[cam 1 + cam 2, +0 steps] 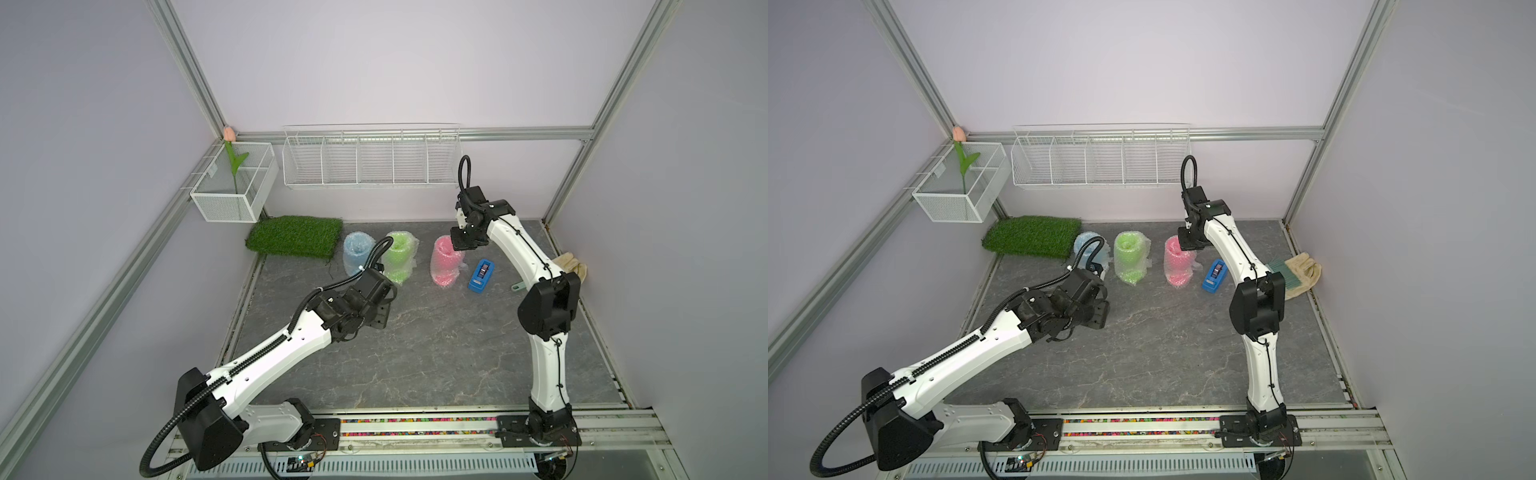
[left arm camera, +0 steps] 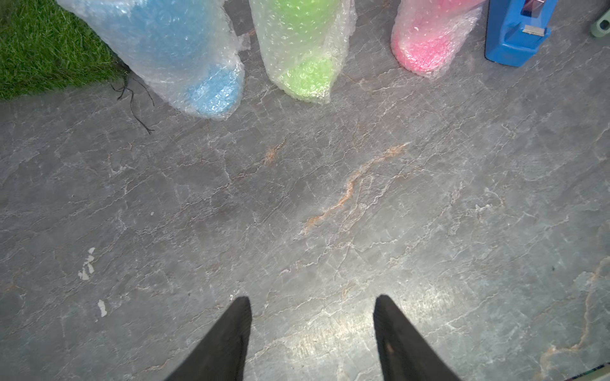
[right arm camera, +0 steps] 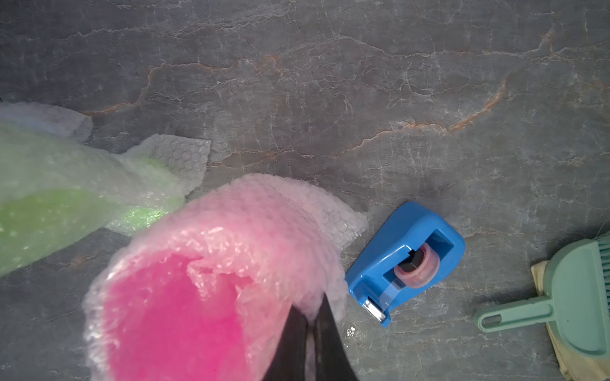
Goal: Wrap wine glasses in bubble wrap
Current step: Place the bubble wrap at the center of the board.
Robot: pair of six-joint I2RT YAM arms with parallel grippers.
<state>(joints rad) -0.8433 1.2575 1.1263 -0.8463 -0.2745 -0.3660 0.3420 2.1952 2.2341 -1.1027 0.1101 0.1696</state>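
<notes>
So, the blue goblet (image 1: 356, 254), green goblet (image 1: 398, 257) and pink goblet (image 1: 445, 262) stand in a row at the back of the worktop (image 1: 415, 353), each in bubble wrap (image 3: 297, 198). The left claw (image 2: 312, 298) hangs open and empty over bare worktop, apart from blue and green. The right claw (image 3: 315, 305) is closed, pinching wrap at pink's rim.

Beside the smooth, glossy plastic tape dispenser (image 3: 406, 227), the bubble wrap (image 3: 257, 204) looks clear, bumpy and shiny, both resting on a matt, veined, stone-like table (image 3: 330, 82).
</notes>
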